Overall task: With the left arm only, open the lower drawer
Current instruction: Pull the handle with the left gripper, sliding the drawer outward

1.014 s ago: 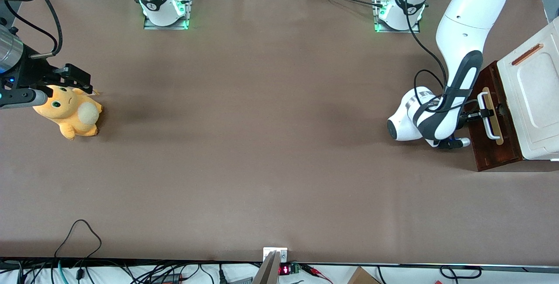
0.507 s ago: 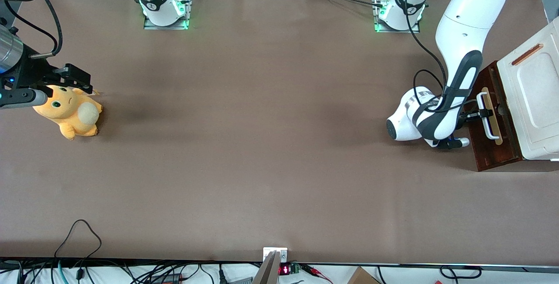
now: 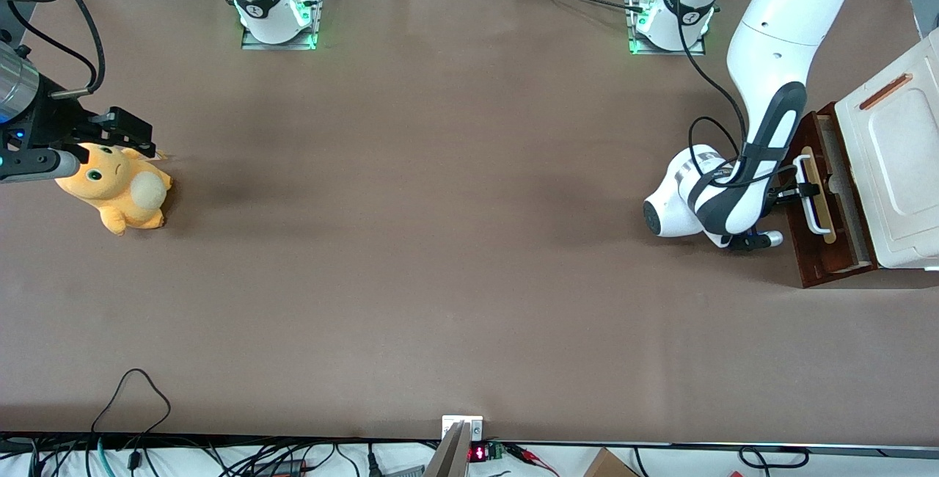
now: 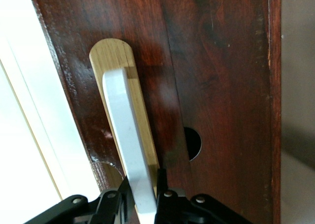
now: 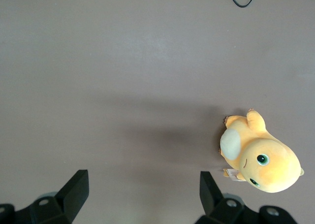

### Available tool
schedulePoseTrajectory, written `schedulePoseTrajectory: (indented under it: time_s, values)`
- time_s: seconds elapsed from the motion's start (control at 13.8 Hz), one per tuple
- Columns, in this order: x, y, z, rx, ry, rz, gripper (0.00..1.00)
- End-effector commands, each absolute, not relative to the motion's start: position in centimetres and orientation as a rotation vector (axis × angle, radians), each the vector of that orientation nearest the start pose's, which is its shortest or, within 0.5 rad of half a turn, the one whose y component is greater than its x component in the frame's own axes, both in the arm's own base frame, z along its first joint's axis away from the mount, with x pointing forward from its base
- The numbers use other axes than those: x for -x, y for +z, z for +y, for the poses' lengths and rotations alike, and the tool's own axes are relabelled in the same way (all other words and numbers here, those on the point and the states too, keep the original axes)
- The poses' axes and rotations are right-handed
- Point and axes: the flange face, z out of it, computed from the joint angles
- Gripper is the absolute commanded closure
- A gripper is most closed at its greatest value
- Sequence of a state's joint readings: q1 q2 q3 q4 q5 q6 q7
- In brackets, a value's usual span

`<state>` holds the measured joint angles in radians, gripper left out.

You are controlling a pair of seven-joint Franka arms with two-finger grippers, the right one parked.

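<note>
I have the left arm [image 3: 763,73] reaching down to the cabinet at the working arm's end of the surface [image 3: 440,242]. Its gripper [image 3: 799,192] sits in front of the lower drawer [image 3: 825,242], and in the wrist view the gripper [image 4: 143,204] has its jaws clamped on the white loop handle [image 4: 130,145], 1 black finger [image 4: 109,204] on each flat side of the loop. The handle [image 3: 807,194] is mounted on a pale wood strip [image 4: 112,51] fixed to the dark reddish-brown drawer front.

From the front view I can see the drawer standing partly out of the white cabinet [image 3: 899,161]: a band of its pale interior [image 3: 843,183] shows between the brown front and the cabinet's edge. The wrist view shows a round hole [image 4: 194,143] in the drawer front just beside the strip.

The arm's dark grey forearm panel [image 3: 774,125] runs down toward the wrist, and a black cable [image 3: 704,81] loops beside it.

Toward the parked arm's end of the surface lies an orange plush toy [image 3: 117,187], well apart from the drawer.
</note>
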<state>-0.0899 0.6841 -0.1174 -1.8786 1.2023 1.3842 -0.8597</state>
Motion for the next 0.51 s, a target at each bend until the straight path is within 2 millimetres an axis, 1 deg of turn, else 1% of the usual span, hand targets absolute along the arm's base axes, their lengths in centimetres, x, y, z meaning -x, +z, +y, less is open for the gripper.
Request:
schedulePoseTrajectory:
  time_s: [0.0, 0.07, 0.43]
  values:
    - [-54.97, 17.22, -0.91, 1.708, 0.345, -0.049, 0.83]
    - [-54.95, 17.21, -1.33, 1.71, 0.34, -0.044, 0.83]
    - [-54.71, 17.09, -1.82, 1.719, 0.346, -0.055, 0.84]
